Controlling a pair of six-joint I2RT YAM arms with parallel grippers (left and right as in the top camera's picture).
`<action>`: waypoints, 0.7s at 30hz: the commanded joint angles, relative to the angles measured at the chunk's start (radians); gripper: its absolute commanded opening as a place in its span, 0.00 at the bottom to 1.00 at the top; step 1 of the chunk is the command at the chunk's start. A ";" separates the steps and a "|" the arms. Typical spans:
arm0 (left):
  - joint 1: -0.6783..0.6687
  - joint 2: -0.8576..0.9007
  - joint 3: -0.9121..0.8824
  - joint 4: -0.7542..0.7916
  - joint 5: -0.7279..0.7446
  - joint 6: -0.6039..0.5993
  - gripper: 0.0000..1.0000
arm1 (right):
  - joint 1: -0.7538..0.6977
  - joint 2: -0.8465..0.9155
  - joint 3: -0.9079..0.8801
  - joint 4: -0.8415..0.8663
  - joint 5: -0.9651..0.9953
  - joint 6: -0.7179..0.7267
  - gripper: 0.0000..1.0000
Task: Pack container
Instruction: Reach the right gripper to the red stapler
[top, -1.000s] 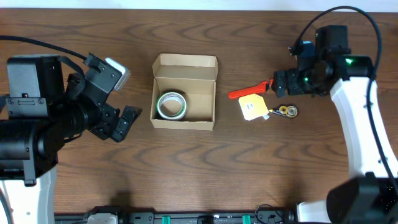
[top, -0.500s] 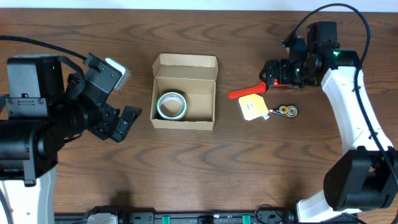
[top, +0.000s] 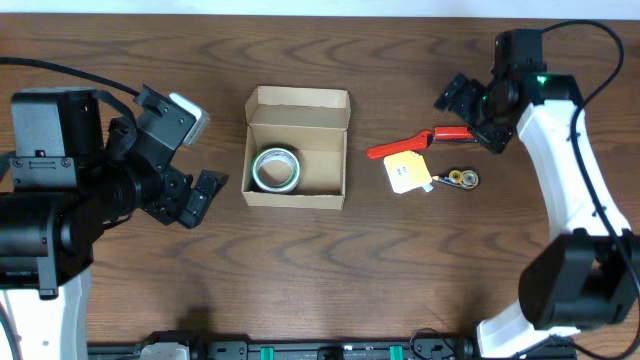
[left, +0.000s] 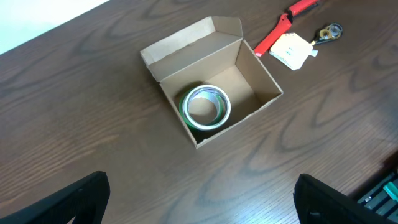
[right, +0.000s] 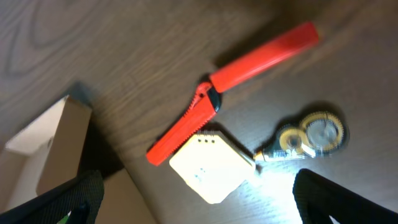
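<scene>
A dark brown wood-grain table (top: 400, 270) is filling nearly the whole overhead view, its grain running in long swirls. A thin pale strip (top: 320, 7) is showing beyond its 12 o'clock edge, and a black rail (top: 300, 350) with green fittings is running along the 6 o'clock edge. The container (top: 325, 160) is sitting slightly to the 9 o'clock side of the table's middle with its lid flap standing open at 12 o'clock. A tape roll (top: 275, 169) is lying flat inside it toward the 9 o'clock wall, leaving bare cardboard floor at 3 o'clock. At 3 o'clock of the box, apart from it, a red cutter (top: 410, 143) is lying slanted from 8 to 2 o'clock. A yellow card (top: 406, 172) is resting just beside its lower end, and a small tape dispenser (top: 460, 179) is lying at 3 o'clock of the card, where lamp glare is brightening the wood. The left gripper (left: 202, 186) is hanging over bare wood at 9 o'clock of the box, its fingers spread wide and holding nothing. The right gripper (right: 198, 198) is hovering above the loose things near the cutter's 2 o'clock end, its fingers likewise wide apart and empty.
</scene>
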 joint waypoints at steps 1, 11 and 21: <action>0.006 0.001 0.014 -0.003 0.015 0.014 0.95 | 0.003 0.092 0.129 -0.073 0.053 0.138 0.99; 0.006 0.001 0.014 -0.003 0.015 0.014 0.95 | 0.003 0.329 0.364 -0.224 0.087 0.277 0.99; 0.006 0.001 0.014 -0.003 0.015 0.014 0.95 | 0.003 0.449 0.364 -0.195 0.124 0.319 0.99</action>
